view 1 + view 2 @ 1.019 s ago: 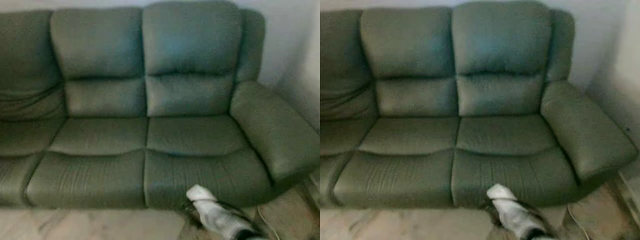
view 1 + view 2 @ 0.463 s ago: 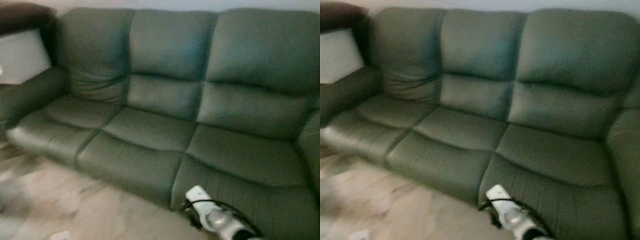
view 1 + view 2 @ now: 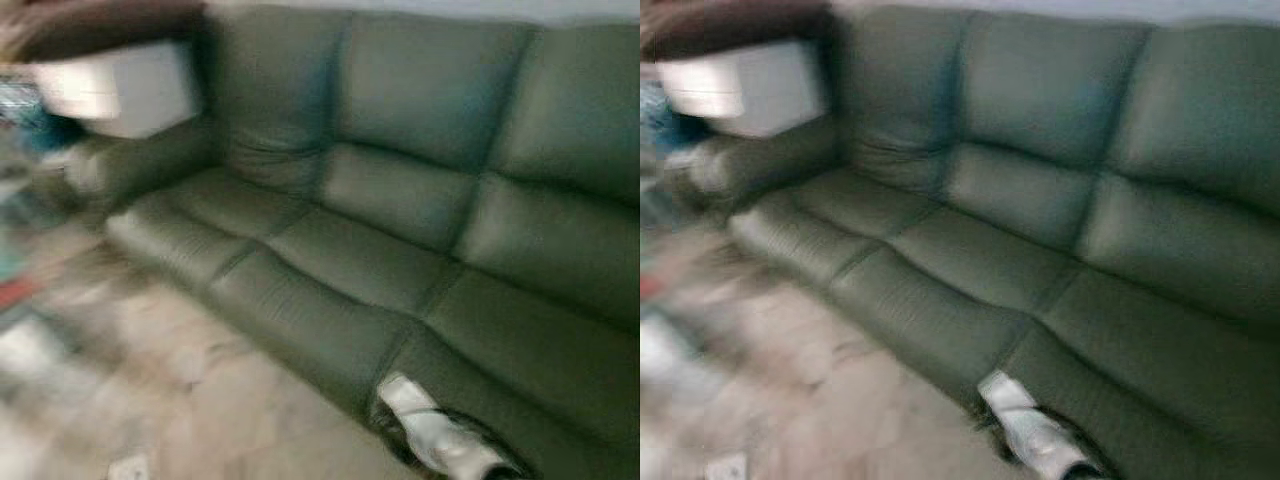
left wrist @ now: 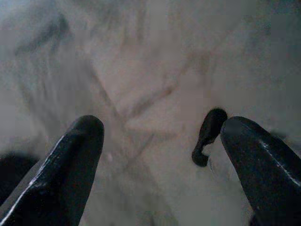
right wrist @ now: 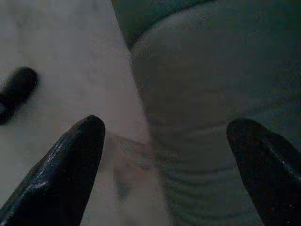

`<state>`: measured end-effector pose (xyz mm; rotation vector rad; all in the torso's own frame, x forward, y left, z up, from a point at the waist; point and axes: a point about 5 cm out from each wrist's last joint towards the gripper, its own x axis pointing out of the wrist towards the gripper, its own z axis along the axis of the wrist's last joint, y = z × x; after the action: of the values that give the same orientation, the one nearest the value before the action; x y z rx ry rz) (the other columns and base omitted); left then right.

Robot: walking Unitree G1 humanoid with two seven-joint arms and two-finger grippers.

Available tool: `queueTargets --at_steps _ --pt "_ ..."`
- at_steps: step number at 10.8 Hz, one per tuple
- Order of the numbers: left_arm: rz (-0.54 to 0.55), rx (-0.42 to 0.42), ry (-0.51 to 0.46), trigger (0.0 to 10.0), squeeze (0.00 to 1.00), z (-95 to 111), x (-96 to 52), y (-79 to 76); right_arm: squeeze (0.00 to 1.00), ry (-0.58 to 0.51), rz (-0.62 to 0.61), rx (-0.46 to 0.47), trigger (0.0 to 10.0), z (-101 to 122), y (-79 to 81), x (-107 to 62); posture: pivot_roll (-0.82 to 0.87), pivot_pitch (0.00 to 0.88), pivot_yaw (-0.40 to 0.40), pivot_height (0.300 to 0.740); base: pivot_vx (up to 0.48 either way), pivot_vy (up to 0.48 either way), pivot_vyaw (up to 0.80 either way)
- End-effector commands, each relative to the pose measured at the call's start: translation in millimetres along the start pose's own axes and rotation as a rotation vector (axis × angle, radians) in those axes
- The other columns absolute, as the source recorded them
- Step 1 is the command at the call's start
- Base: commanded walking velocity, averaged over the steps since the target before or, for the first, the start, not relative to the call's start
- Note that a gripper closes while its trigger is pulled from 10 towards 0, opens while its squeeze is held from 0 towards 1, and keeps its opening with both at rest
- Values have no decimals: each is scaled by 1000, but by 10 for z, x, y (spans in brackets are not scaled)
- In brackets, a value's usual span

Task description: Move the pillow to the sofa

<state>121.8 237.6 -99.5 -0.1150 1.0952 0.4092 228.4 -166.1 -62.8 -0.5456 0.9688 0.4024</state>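
Note:
The dark green sofa with three seats runs from the upper left to the lower right, and its seats are bare. At its far left end a dark brown soft shape lies on top of a white box; blur hides what it is. My right arm hangs low beside the sofa's front. In the right wrist view, my right gripper is open over the sofa's front edge and the floor. In the left wrist view, my left gripper is open over pale floor, holding nothing.
Pale marbled floor spreads before the sofa. A small white part of my left arm shows above it. Blurred coloured clutter stands at the far left by the sofa's armrest. A dark rounded shape sits on the floor near my left gripper.
The whole picture has swung: the camera has turned left, so the sofa's left end, white box and floor clutter have come into view. My right arm keeps hanging low.

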Motion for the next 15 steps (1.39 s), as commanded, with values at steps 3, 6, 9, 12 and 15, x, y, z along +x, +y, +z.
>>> queueTargets --at_steps 3,6,9,12,15 --pt "-2 30 16 10000 0 -14 -1 90 0 -57 20 -19 10000 199 85 18 -82 0 32 740 0 0 800" --pt "-2 20 18 10000 0 5 0 132 0 -57 21 -11 10000 202 86 18 -79 0 29 740 0 0 800" --pt "3 39 4 10000 0 85 8 170 0 -64 22 5 10000 204 80 17 -84 0 26 740 0 0 208" --pt "-5 2 13 10000 0 66 7 167 0 -68 29 -29 10000 219 73 15 -82 0 23 740 0 0 533" --pt "-11 -14 23 10000 0 1 -3 202 0 -69 26 -30 10000 222 75 16 -84 0 25 740 0 0 800"
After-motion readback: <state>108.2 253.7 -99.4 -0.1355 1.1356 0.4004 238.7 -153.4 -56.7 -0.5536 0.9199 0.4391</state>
